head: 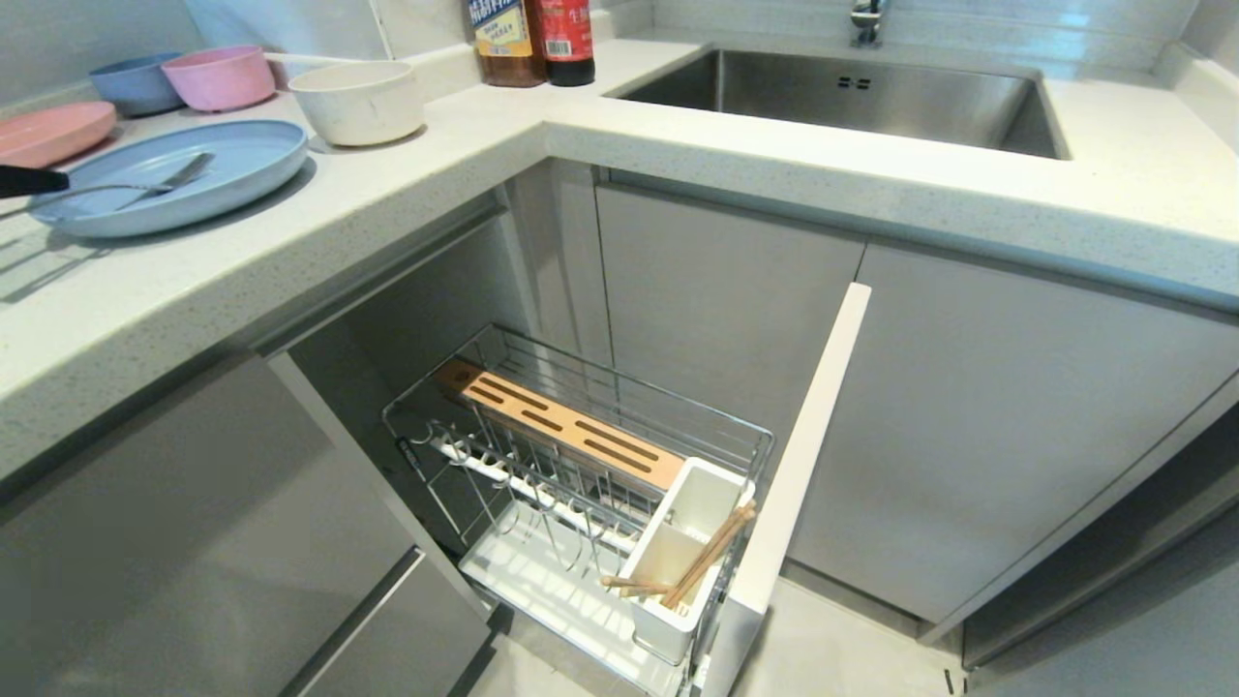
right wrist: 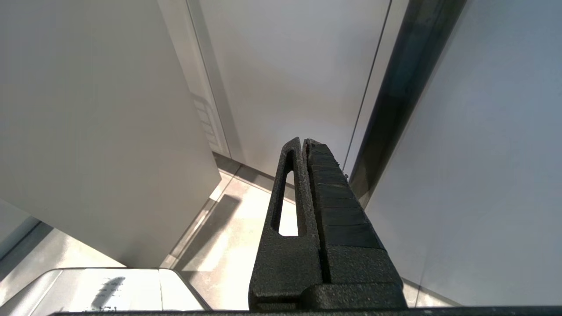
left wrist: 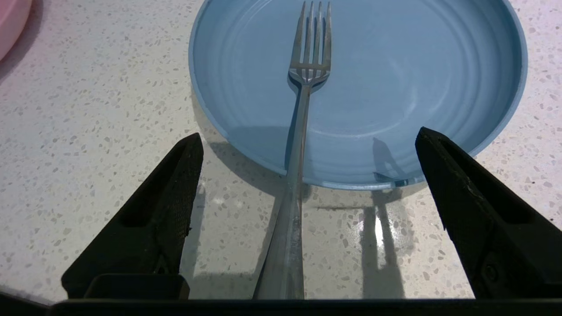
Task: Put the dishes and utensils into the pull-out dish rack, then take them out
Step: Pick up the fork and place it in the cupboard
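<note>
- Fork [left wrist: 303, 114]: brushed silver metal, dull sheen.
- Plate [left wrist: 395, 87]: matt light-blue, fine concentric ridges.
- Countertop [left wrist: 96, 131]: speckled stone-look surface, glossy.
- Left gripper [left wrist: 307, 140] fingers [left wrist: 167, 197]: black, textured.
- Dish rack [head: 581, 455]: chrome wire, wooden slotted strip, white plastic holder.
- Chopsticks [head: 711, 557]: light wood.
- Sink [head: 852, 92]: brushed steel.

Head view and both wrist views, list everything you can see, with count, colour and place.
Plate: one, light blue, on the counter at left.
Fork: one, silver, tines on the plate, handle over its rim.
Bowls: off-white, pink, blue, behind the plate.
Pink plate: one, far left.
Bottles: two, by the sink.
Pull-out dish rack: one, chrome, open under the counter.
Chopsticks: light wood, in the rack's white holder.
Left gripper: open, straddling the fork handle.
Right gripper: shut, low beside the cabinets.
</note>
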